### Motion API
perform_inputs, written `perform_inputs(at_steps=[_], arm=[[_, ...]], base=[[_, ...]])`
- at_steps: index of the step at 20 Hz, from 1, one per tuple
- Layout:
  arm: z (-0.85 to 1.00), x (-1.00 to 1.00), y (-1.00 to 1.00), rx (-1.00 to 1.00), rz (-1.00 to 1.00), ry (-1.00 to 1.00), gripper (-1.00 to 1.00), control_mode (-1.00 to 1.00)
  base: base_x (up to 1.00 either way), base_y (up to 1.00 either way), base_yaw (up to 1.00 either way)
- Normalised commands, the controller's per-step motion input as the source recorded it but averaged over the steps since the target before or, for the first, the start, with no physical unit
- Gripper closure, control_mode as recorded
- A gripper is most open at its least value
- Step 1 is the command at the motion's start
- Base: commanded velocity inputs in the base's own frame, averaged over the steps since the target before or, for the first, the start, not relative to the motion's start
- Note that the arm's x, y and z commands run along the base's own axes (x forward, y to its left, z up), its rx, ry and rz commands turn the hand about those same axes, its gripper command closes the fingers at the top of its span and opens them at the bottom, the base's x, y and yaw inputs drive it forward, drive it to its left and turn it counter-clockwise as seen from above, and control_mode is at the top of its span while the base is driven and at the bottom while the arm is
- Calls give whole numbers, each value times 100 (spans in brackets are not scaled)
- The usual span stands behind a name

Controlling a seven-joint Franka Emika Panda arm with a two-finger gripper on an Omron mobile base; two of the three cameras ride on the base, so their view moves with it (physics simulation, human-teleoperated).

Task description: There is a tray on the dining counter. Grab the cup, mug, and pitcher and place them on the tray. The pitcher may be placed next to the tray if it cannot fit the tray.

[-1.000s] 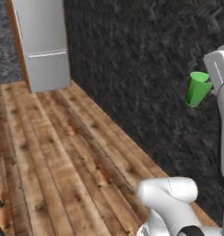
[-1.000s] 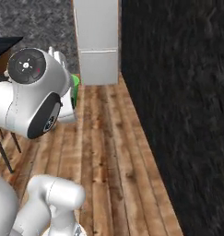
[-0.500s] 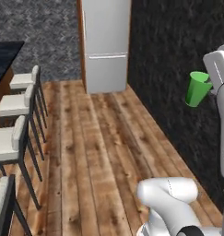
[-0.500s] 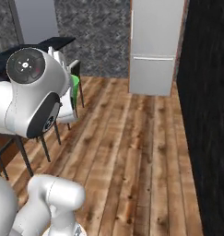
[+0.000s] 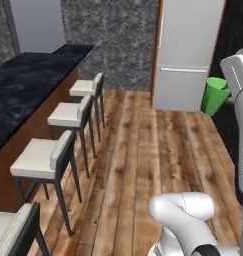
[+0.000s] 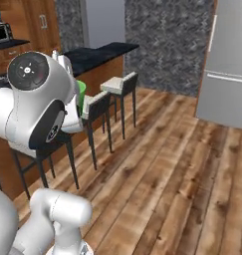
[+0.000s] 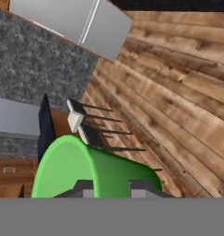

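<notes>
My gripper [image 7: 111,186] is shut on the bright green cup [image 7: 81,168], which lies tilted between the dark fingertips with its open rim toward the left of the hand view. The cup [image 5: 213,95] hangs in the air at the right of the left base view, beside the white hand. In the right base view the cup [image 6: 81,94] peeks out behind the arm's big joint. The dining counter [image 5: 28,75] with its black marbled top runs along the left; it is the dining counter [image 6: 100,52] behind the stools. The tray, mug and pitcher are out of view.
A row of white-seated stools [image 5: 68,115] stands along the counter's wooden front. A grey fridge [image 5: 185,55] stands at the far wall. Wide wooden floor [image 6: 167,174] stretches between stools and fridge. A microwave [image 6: 0,32] sits on a far counter.
The whole picture has swung: the base has turned, bringing the dining counter and stools into view and shifting the fridge right. The cup stays in the gripper.
</notes>
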Motion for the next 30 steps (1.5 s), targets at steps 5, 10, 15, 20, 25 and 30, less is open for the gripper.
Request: perform_inputs(at_steps=[5,10,15,20,25,30], arm=[[0,0,0,0,0,0,100,100],[0,0,0,0,0,0,100,100],[0,0,0,0,0,0,100,100],[0,0,0,0,0,0,100,100],[0,0,0,0,0,0,100,100],[0,0,0,0,0,0,100,100]], base=[[76,-9,58],[62,0,58],[34,0,59],[4,31,59],[1,66,56],[33,29,56]])
